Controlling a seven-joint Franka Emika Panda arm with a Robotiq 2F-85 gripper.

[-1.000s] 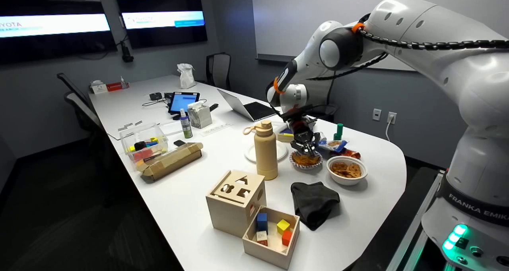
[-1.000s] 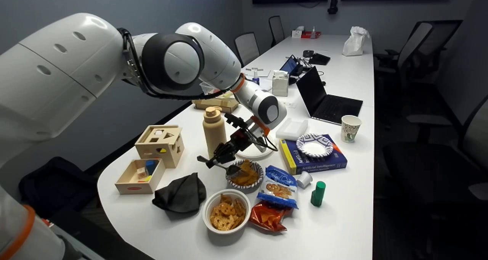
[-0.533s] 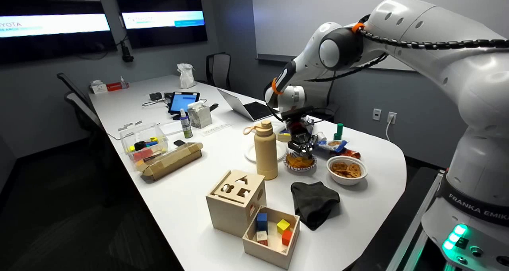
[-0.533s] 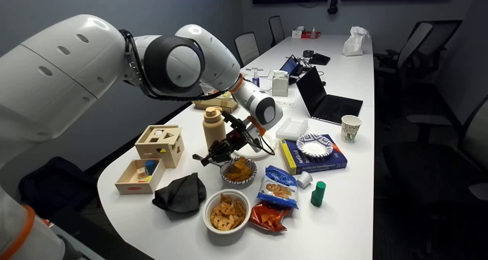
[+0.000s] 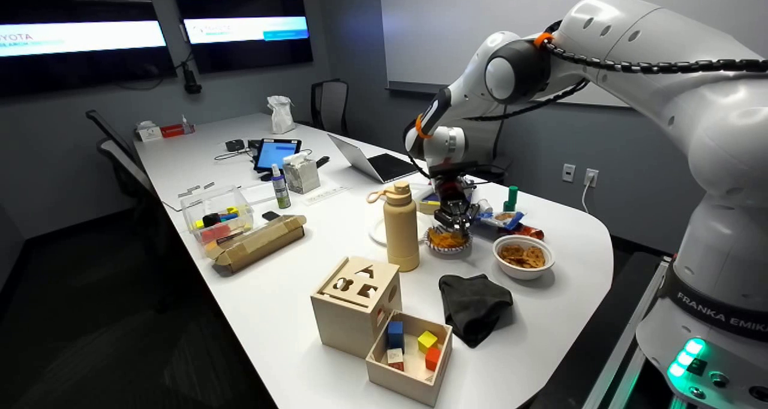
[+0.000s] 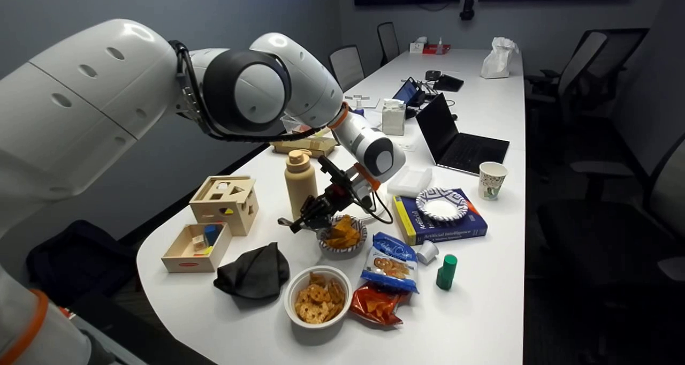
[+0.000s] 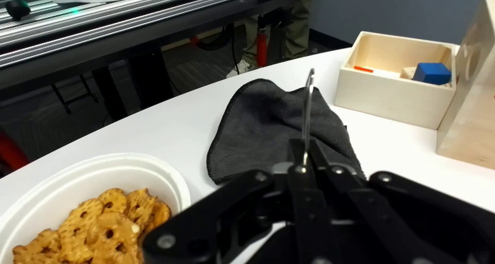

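Note:
My gripper [image 5: 458, 223] is shut on the handle of a metal spoon [image 7: 307, 113], which rises thin and edge-on from the fingertips in the wrist view. In an exterior view the handle's end [image 6: 284, 222] sticks out to the left of the gripper [image 6: 296, 227]. The spoon's scoop lies towards the patterned paper bowl [image 6: 325, 243] and cannot be made out. Orange chips [image 6: 344, 232] fill that bowl, which stands just below and beside the fingers in both exterior views. Nearby are a white bowl [image 7: 129, 166] of round, holed snacks and a crumpled black cloth [image 7: 251, 140].
A tan bottle [image 5: 401, 235] stands close beside the patterned bowl. Also on the table are a blue snack bag [image 6: 390, 263], a red bag [image 6: 377, 303], a green cylinder [image 6: 447, 272], a book [image 6: 455, 228], a wooden shape box [image 5: 345, 325] and a block tray [image 5: 399, 376].
The patterned bowl has slid away from the white bowl, closer to the bottle. My gripper shifted towards the bottle, then partly back. The spoon's scoop, visible over the chips a second ago, is now hidden.

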